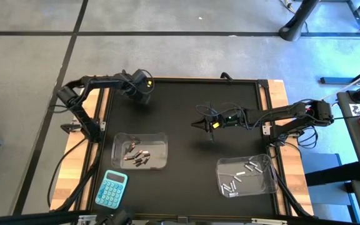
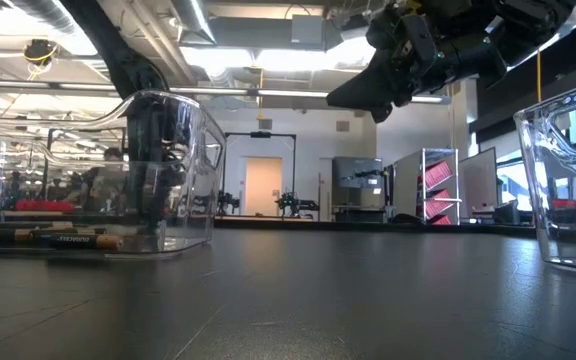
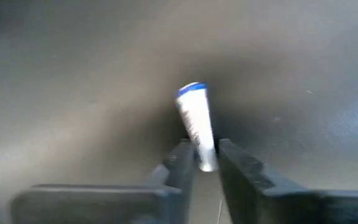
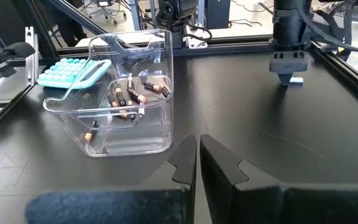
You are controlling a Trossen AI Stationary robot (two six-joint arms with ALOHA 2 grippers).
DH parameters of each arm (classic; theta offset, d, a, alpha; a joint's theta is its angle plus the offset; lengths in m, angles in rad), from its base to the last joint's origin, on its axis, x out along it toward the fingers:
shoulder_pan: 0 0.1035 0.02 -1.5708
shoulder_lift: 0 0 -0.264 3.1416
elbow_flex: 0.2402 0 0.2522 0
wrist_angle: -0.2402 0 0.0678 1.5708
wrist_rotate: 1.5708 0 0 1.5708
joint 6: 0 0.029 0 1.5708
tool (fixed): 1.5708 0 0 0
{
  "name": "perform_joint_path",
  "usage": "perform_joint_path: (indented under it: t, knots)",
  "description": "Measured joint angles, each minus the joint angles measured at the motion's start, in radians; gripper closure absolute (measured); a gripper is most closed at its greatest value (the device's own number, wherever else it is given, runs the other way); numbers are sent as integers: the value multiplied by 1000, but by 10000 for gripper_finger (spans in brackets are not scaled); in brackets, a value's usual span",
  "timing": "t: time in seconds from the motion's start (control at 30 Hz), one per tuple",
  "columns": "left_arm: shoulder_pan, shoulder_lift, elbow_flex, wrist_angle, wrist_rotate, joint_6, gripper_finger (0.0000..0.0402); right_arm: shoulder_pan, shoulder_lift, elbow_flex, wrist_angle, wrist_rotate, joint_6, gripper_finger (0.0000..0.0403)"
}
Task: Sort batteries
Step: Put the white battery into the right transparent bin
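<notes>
My left gripper (image 3: 202,152) is near the table's far left corner (image 1: 144,92). It points down and is shut on a silvery-white battery (image 3: 196,121) with a blue ring at one end. My right gripper (image 4: 197,148) hovers shut over the middle of the table (image 1: 202,124), holding nothing. A clear tub (image 1: 139,152) near the left holds dark batteries with reddish ends (image 4: 132,96). Another clear tub (image 1: 245,175) near the right holds silvery-white batteries (image 1: 236,181). My left gripper pinches the silvery-white battery between its two fingers (image 3: 182,163) by one end (image 3: 206,158). The blue-ringed end (image 3: 192,90) sticks out past the fingertips. The fingers come from above, and the battery juts out sideways from their tips. Whether it touches the table I cannot tell.
A blue calculator (image 1: 111,187) lies at the near left corner beside the tub of dark batteries. The black tabletop (image 1: 186,100) has raised rails along its edges (image 1: 274,94). Open surface lies between the two tubs and across the far half.
</notes>
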Motion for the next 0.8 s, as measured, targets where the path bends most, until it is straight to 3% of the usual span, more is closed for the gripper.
perform_joint_path:
  t: [0.07,0.13,0.3,0.5,0.63,0.8]
  knots:
    - [-10,-5,-1,5,-4,52,372,0,0,0,0,0,0,379]
    - [-24,-17,-3,15,-8,93,387,0,-5,0,-38,0,4,379]
    - [-115,-50,57,-8,-29,161,389,9,-117,0,-300,17,58,379]
    - [-306,-42,261,49,-43,212,392,83,-267,0,-490,197,89,379]
    - [-456,56,450,26,-32,237,392,131,-334,0,-553,296,116,379]
    - [-588,290,717,-19,6,319,392,165,-379,0,-611,376,177,379]
